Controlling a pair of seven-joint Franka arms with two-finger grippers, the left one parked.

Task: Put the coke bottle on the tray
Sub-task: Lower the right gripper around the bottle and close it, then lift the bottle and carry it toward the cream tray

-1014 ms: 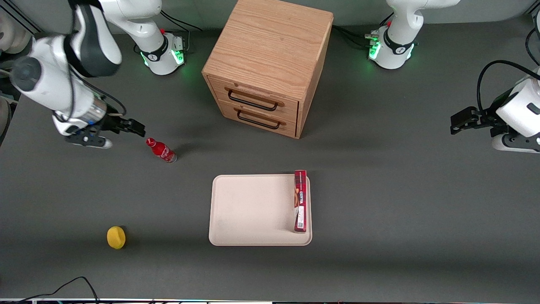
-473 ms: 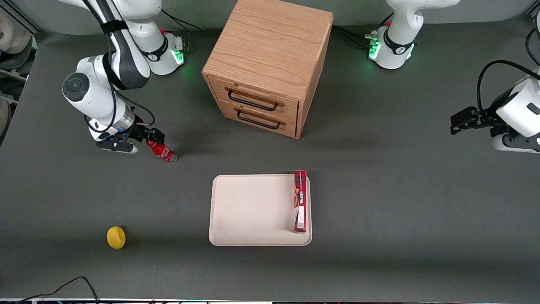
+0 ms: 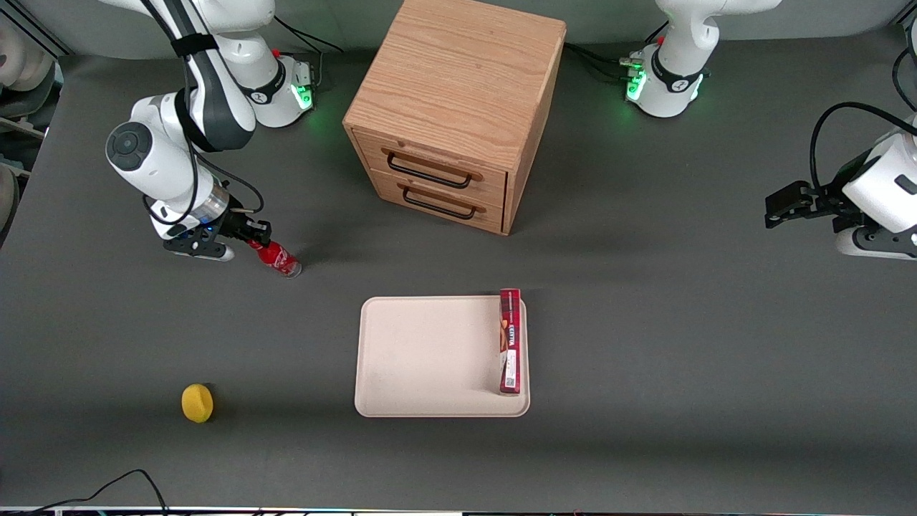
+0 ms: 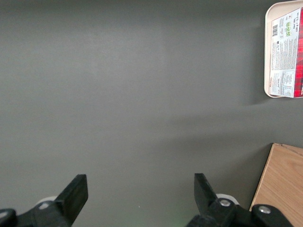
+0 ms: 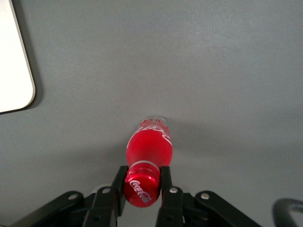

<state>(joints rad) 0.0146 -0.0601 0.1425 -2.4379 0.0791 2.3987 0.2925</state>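
Note:
The coke bottle (image 3: 276, 258) is small and red with a red cap and a clear base. It stands on the dark table toward the working arm's end, farther from the front camera than the tray. My right gripper (image 3: 256, 238) is at the bottle's top. In the right wrist view its fingers (image 5: 119, 182) press on both sides of the cap of the coke bottle (image 5: 149, 151), so the gripper (image 5: 142, 183) is shut on it. The cream-beige tray (image 3: 423, 358) lies at the table's middle, apart from the bottle; its corner shows in the right wrist view (image 5: 14, 66).
A long flat red box (image 3: 509, 341) lies in the tray along the edge toward the parked arm's end. A wooden two-drawer cabinet (image 3: 451, 107) stands farther from the front camera than the tray. A yellow lemon (image 3: 197, 403) lies nearer the camera than the bottle.
The right arm came down to the bottle. Its gripper came over the cap and closed on it. The bottle still stands in the same spot.

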